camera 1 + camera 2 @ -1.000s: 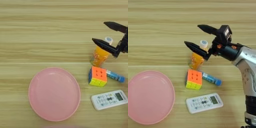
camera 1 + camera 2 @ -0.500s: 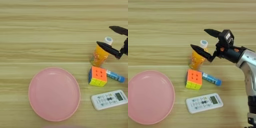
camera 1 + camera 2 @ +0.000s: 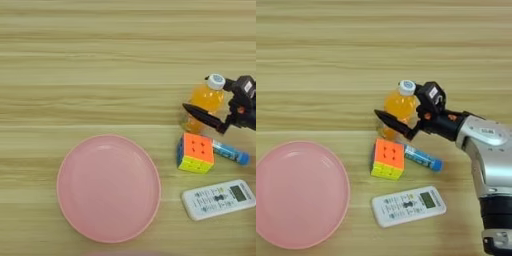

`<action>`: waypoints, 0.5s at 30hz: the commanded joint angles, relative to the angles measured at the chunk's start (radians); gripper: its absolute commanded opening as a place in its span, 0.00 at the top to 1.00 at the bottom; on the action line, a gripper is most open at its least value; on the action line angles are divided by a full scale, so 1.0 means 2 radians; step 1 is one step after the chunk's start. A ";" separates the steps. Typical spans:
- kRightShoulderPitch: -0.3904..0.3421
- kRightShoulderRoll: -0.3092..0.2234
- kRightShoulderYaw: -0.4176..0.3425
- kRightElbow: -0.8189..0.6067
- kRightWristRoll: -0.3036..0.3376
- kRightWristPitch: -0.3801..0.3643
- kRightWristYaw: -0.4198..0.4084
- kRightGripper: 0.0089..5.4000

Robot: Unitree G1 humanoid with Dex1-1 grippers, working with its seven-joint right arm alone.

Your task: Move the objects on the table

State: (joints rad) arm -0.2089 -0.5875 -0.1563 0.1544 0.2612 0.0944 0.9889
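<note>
While no label reads clearly, fingers point(image 3: 398, 117) seemingly straddle the juice bottle point(image 3: 397, 108), unclosed.

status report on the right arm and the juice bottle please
Right claw open, fingers straddling the juice bottle, not closed. Bottle upright on the table. Cube and blue tube lie close in front.

Right gripper point(image 3: 398, 107): now lower and nearer, fingers straddling the small orange juice bottle point(image 3: 397, 107) instead of hovering above it; near finger point(image 3: 393, 123) crosses the bottle's front. Bottle still upright, as previously.
</note>
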 commanded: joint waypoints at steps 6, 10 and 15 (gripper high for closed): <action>-0.031 -0.008 0.005 0.015 -0.009 -0.027 -0.013 0.03; -0.035 -0.006 0.005 0.025 -0.009 -0.029 -0.013 0.16; -0.040 -0.004 0.006 0.034 -0.008 -0.032 -0.013 0.29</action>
State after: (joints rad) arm -0.2200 -0.5663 -0.1273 0.2470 0.2378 0.0568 0.9888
